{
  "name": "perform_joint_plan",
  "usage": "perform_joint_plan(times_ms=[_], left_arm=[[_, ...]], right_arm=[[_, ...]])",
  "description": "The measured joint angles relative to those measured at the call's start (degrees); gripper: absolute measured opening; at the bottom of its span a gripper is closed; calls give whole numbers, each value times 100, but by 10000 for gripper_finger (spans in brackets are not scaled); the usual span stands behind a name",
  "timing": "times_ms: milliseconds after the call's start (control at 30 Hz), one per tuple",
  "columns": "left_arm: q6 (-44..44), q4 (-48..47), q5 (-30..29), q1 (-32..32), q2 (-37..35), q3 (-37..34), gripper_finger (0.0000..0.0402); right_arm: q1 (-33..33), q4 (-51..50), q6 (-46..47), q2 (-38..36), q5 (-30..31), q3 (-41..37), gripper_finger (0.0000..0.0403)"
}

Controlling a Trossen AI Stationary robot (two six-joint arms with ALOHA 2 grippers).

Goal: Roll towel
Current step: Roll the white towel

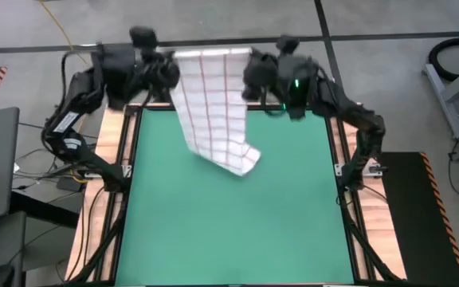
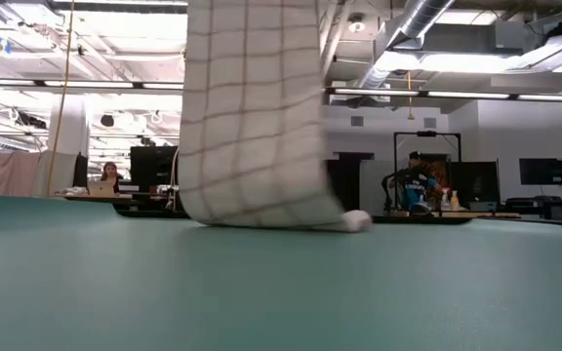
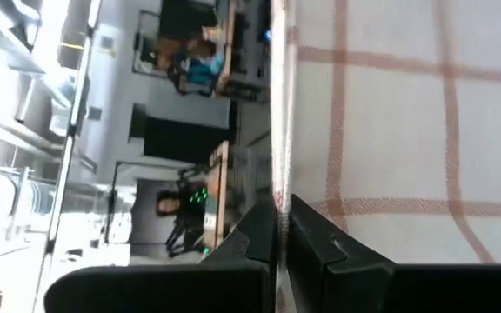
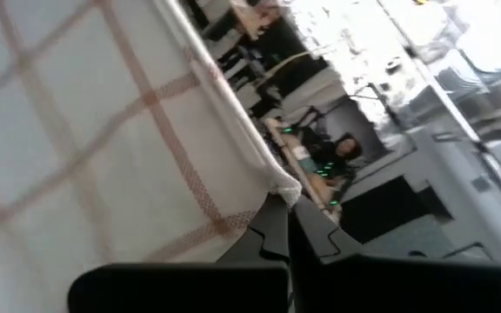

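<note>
The towel [image 1: 213, 104], white with a grid of red-brown lines, hangs between my two grippers above the far part of the green mat [image 1: 237, 215]. My left gripper [image 1: 174, 68] is shut on its top left corner and my right gripper [image 1: 249, 68] on its top right corner. The towel's lower end [image 2: 261, 216] rests on the mat, bent and loosely turned over [image 2: 354, 221]. My left gripper pinches the towel's top edge at one corner [image 3: 278, 202] between its two fingers; the cloth hangs down from it, fairly flat. My right gripper pinches the towel's other top corner [image 4: 278, 193] between its two fingers; the cloth hangs down from it, its lower end on the mat.
The mat lies in a black frame on a wooden table [image 1: 110, 135]. The room behind shows desks, monitors and people [image 2: 110, 175] far off. The mat's near part is bare.
</note>
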Motion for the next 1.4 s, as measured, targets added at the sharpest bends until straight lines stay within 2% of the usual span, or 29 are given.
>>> perform_joint_plan(times_ms=[67, 233, 300, 400, 500, 633, 700, 800, 867, 967, 1133, 1233, 1333, 1400], left_arm=[[837, 1088, 316, 470, 147, -5, 0], [2686, 4187, 1311, 1310, 634, -5, 0], [3063, 4827, 1660, 1475, 796, 46, 0], [2828, 4880, 2416, 1632, 934, 293, 0], [2863, 4904, 2378, 1708, 1002, 369, 0], [2864, 4815, 1502, 1698, 1007, 371, 0], [2681, 4676, 779, 1660, 1007, 371, 0], [2464, 3958, -458, 1397, 964, 371, 0], [2139, 3084, -640, 1225, 837, 371, 0], [1846, 2096, -153, 1123, 671, 382, 0], [795, 1799, 480, 1390, 682, 382, 0], [659, 1330, 1578, 1810, 706, 382, 0], [674, 1828, 2731, 2425, 1001, 382, 0], [674, 2516, 3079, 2798, 1318, 380, 0]], right_arm=[[-472, 532, -364, 28, -342, -2, 8], [-1333, 2903, -1652, 214, -932, 2, 8], [-1500, 3729, -2056, 235, -1238, 2, 8], [-1646, 4375, -2479, 234, -1736, 3, 8], [-1716, 4333, -2583, 183, -2165, 0, 8], [-1733, 3903, -2330, 154, -2753, -2, 8], [-1679, 3580, -2197, 153, -2990, -2, 8], [-1455, 2679, -2035, 155, -2848, -4, 8], [-1396, 2032, -1885, 146, -2653, -2, 8], [-1515, 1402, -1730, 142, -2562, -2, 8], [-1846, 1325, -1275, 166, -2697, -2, 6], [-2210, 1369, -1291, 173, -2959, -2, 5], [-2744, 1663, -1109, 287, -3289, -2, 5], [-3117, 1946, -1018, 413, -3486, -2, 5]])
